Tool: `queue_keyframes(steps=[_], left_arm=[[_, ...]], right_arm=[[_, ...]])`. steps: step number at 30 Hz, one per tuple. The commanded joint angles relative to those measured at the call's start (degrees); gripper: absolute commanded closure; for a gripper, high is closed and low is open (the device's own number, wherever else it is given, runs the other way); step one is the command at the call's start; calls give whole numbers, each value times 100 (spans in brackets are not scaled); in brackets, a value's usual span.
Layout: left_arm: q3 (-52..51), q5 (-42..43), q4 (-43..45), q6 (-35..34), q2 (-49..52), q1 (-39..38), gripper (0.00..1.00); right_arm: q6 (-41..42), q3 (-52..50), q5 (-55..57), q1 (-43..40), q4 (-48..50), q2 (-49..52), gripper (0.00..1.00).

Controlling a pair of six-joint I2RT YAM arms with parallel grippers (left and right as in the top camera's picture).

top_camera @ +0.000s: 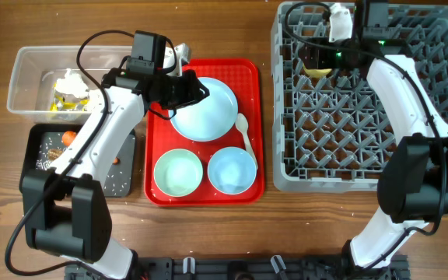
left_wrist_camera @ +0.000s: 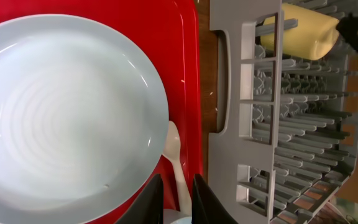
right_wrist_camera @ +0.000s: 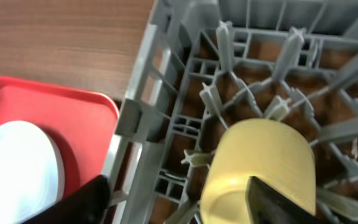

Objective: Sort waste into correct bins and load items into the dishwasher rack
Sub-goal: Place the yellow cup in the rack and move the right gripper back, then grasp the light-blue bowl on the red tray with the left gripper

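The light-blue plate [top_camera: 204,109] lies at the back of the red tray [top_camera: 247,70], and it fills the left half of the left wrist view [left_wrist_camera: 67,106]. My left gripper [top_camera: 197,87] hovers at the plate's far rim. Its fingers [left_wrist_camera: 151,202] stand a narrow gap apart with nothing between them, and the white spoon [left_wrist_camera: 174,149] shows below the gap. The yellow cup [top_camera: 317,70] lies on its side in the back-left corner of the grey dishwasher rack [top_camera: 364,117]. My right gripper [right_wrist_camera: 176,202] is open over it, with one finger [right_wrist_camera: 278,199] in front of the cup [right_wrist_camera: 260,162].
A pale-green bowl [top_camera: 178,172] and a light-blue bowl [top_camera: 232,169] sit at the tray's front, with the spoon [top_camera: 245,132] beside the plate. At the left, the clear tub [top_camera: 33,78] holds tissue [top_camera: 72,82], and the black tray [top_camera: 41,148] holds a carrot [top_camera: 68,137].
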Motion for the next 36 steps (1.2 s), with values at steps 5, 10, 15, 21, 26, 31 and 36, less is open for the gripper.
queue_keyframes(steps=[5, 10, 15, 21, 26, 31, 36], left_arm=[[4, -39, -87, 50, 48, -15, 84], [4, -37, -87, 50, 48, -15, 84], [4, -39, -260, 50, 48, -15, 85], [4, -39, -468, 50, 48, -15, 85], [4, -190, -713, 52, 48, -15, 87], [4, -398, -925, 55, 48, -15, 89], [4, -435, -1104, 337, 48, -15, 94]], right_arm=[[-131, 662, -146, -2, -625, 46, 21], [-129, 793, -435, 48, -1860, -568, 21], [-131, 774, -455, 188, -3316, -815, 20], [-87, 15, -424, 772, -3840, -804, 34], [-2, -496, -157, 1139, -3515, -804, 42], [20, -540, 13, 1554, -3460, -807, 51], [24, -540, 11, 1790, -3484, -901, 52]])
